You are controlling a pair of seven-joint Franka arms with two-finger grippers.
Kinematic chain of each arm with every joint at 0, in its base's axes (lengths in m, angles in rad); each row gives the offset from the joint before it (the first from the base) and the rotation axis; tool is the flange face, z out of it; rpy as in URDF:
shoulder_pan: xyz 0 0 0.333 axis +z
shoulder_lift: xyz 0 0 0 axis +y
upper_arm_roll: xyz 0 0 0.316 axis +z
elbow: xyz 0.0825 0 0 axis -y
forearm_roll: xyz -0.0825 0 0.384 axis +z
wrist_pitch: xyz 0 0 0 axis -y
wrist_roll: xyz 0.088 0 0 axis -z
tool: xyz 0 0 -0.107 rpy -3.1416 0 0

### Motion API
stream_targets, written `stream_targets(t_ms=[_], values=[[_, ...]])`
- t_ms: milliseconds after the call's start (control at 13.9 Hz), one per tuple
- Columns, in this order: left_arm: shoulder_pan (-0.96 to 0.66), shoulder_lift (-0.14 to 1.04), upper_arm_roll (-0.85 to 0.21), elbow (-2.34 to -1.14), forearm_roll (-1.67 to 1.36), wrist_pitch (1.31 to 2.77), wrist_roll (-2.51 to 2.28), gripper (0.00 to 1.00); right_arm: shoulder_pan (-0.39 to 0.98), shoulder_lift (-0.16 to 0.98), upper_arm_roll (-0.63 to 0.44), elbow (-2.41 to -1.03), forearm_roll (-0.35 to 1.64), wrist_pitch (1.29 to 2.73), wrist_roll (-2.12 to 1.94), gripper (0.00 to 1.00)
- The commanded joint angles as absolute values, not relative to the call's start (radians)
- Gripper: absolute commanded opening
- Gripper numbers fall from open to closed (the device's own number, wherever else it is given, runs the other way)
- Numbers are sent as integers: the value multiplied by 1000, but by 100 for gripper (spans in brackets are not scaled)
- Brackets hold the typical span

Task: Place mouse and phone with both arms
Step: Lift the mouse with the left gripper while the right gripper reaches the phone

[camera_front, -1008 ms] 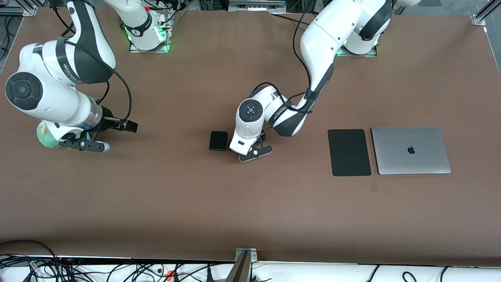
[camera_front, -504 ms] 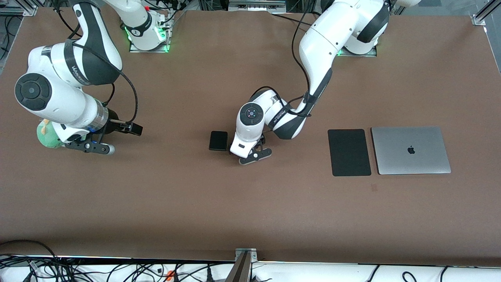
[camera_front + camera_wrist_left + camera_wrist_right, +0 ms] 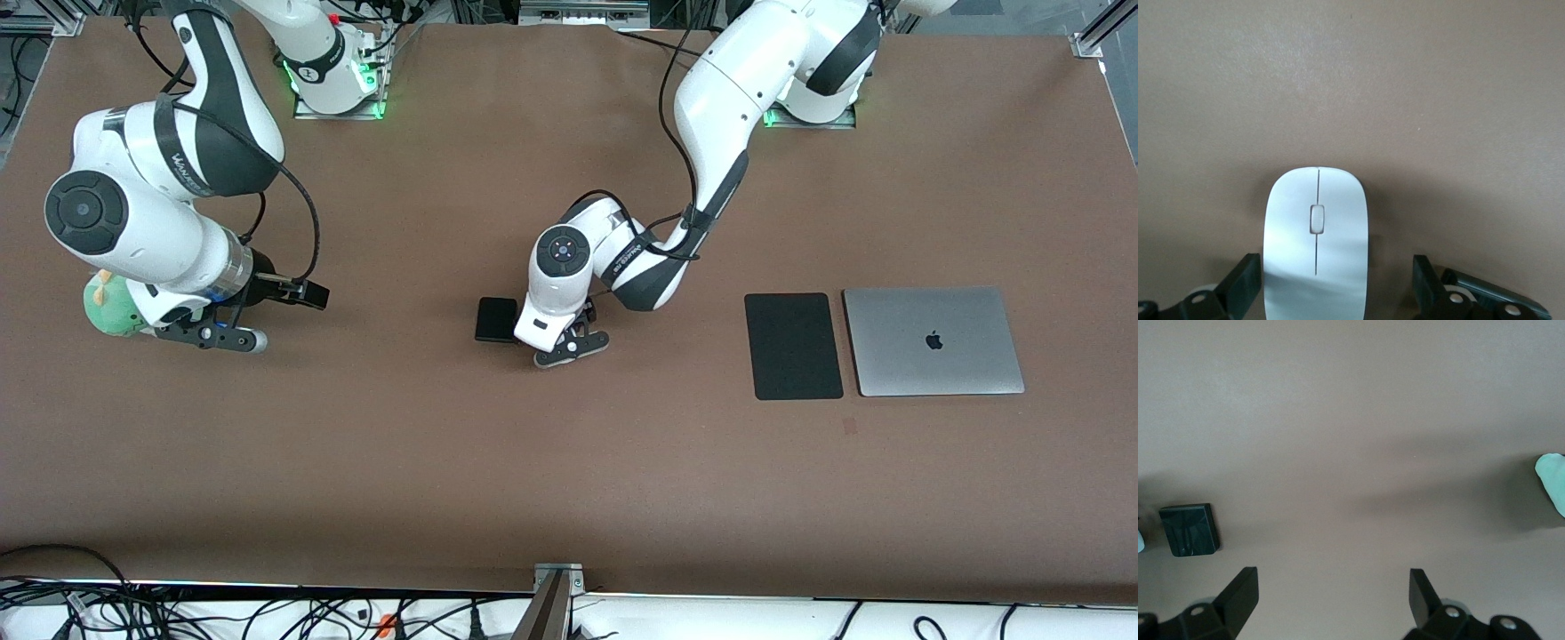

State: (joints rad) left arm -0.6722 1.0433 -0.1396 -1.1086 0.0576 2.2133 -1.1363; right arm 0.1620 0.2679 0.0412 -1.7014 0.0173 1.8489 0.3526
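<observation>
Left gripper (image 3: 1331, 293): I see it spread wide over the mouse (image 3: 1316, 243), one finger on each long side, no contact.
Mouse axis: lengthwise between the fingers.
Phone (image 3: 495, 319): on the surface beside it.
Right gripper (image 3: 1331, 607): spread wide, empty, far from the phone.

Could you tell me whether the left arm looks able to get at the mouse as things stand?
Probably yes. The left gripper is open right over the mouse, with a finger on either side of it and nothing between. The phone lies close beside, yet outside the fingers, so it should not interfere.
</observation>
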Motion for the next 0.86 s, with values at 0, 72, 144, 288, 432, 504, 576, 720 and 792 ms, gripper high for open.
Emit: stream_targets(t_ms=[0,72,144,288,432,504,576,720,792], values=[[-670,1034,-141,-1120,81,2203,-1134,100,167,264,40,-1706,12,1858,368,100],[-672,1034,-141,-1121,81,2203,-1134,100,167,265,40,-1706,12,1858,368,100],[-673,1034,-141,-1130,81,2203,-1134,100,167,267,40,-1706,14,1858,368,100],[-673,1020,-143,-1158,81,2203,-1134,100,167,268,40,-1706,14,1858,368,100],[-675,1014,-143,-1172,81,2203,-1134,95,167,268,40,-1706,14,1858,368,100],[-673,1012,-144,-1172,81,2203,-1134,87,167,268,40,-1706,14,1858,368,100],[-673,1012,-144,-1172,81,2203,-1134,84,169,268,40,-1706,14,1858,368,100],[-672,1011,-144,-1170,81,2201,-1124,70,175,268,40,-1706,14,1856,368,100],[-669,1006,-144,-1170,80,2200,-1108,64,175,268,40,-1706,14,1856,368,100]])
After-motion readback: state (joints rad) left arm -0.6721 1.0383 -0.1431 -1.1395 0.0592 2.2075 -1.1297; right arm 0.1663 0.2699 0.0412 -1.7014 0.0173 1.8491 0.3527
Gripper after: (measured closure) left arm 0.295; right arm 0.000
